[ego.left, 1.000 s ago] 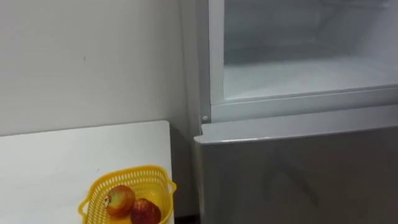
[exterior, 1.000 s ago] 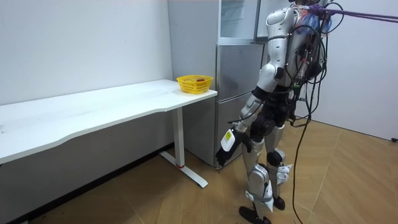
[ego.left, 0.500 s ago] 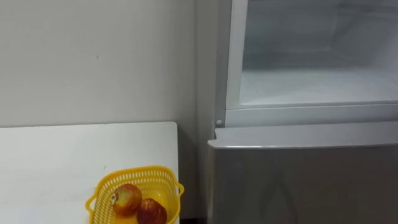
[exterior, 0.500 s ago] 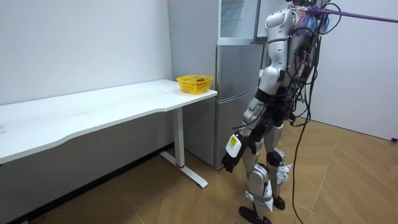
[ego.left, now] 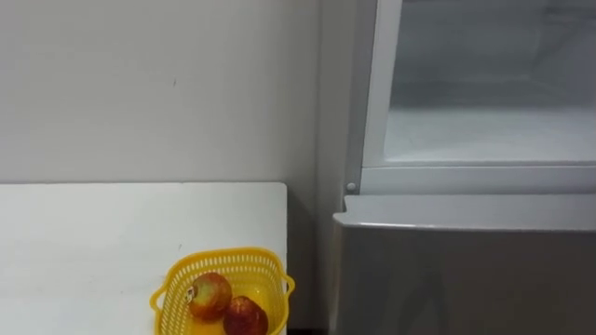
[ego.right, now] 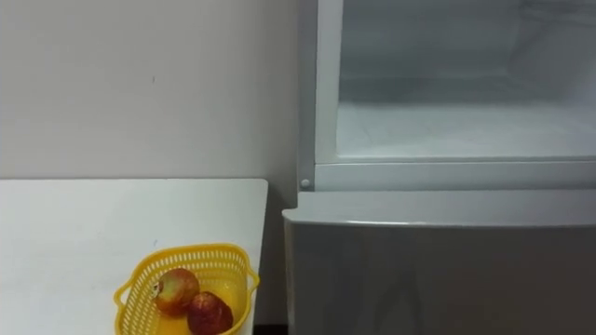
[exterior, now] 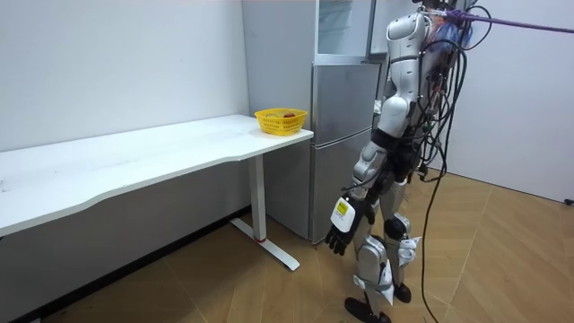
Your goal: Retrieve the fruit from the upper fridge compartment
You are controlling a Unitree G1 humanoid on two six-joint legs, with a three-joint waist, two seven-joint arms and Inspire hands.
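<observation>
We are standing on the herringbone wooden floor (exterior: 502, 260), facing the tall grey three-door fridge (exterior: 341, 135) and just beside the end of the long white bench (ego.left: 93, 242). The bench is running along the plain white wall (ego.left: 140, 84) on our left and is ending close to the fridge's side.

The fridge's upper compartment (ego.left: 484, 130) is standing open before us, and its pale white shelf and inner walls are showing inside the light frame. Below it, the grey middle door (ego.left: 466, 270) is sitting closed.

A squarish yellow plastic basket with a latticed wall (ego.left: 177, 288) is resting on the bench corner nearest the fridge. Two fruits are lying in it, touching each other. A rounded red-and-yellow fruit (ego.left: 211, 295) is sitting to the left, and a darker red fruit (ego.left: 245, 316) is sitting to its right, nearer to us. Neither fruit is touching our hands.

In the room view, our left hand (exterior: 345, 235) is hanging low beside our thigh. It is well below the bench top and well apart from the basket and the fridge opening. Its dark fingers are dangling loosely, slightly spread, and are grasping nothing.
</observation>
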